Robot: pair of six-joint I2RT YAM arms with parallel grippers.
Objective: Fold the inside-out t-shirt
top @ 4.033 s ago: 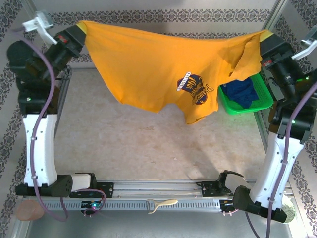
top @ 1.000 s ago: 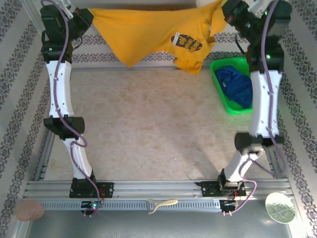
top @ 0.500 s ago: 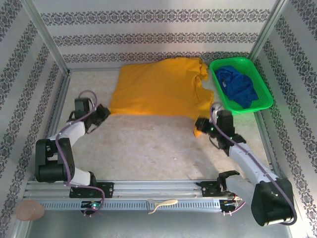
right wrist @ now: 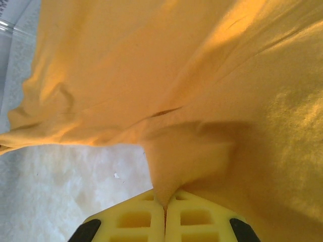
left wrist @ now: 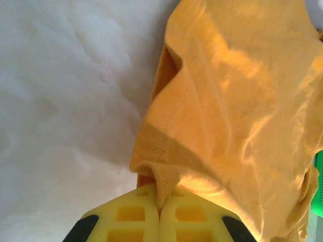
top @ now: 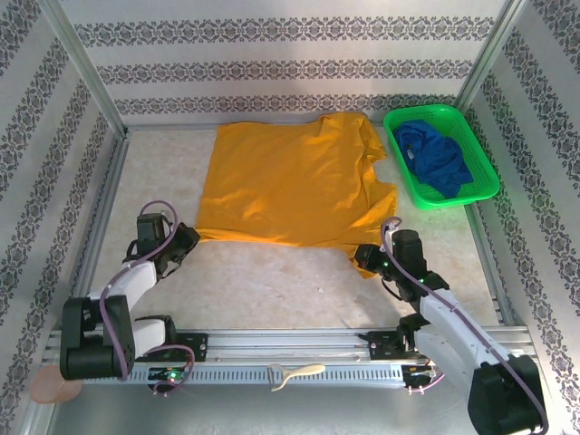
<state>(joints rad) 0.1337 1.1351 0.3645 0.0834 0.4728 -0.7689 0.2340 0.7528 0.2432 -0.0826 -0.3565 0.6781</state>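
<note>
Left fingers clenched on a hem corner of the t-shirt, fabric pinched between the tips. Right fingers clenched too, grasping the other near corner; cloth bunches just ahead of them. Shirt lies flat on the desk, near edge stretched between the two sets of fingers, the rest spread out beyond the tips. Some wrinkles near the right fingers. Green basket holding a blue garment sits beyond the right fingers and to their right, just beside the shirt.
</note>
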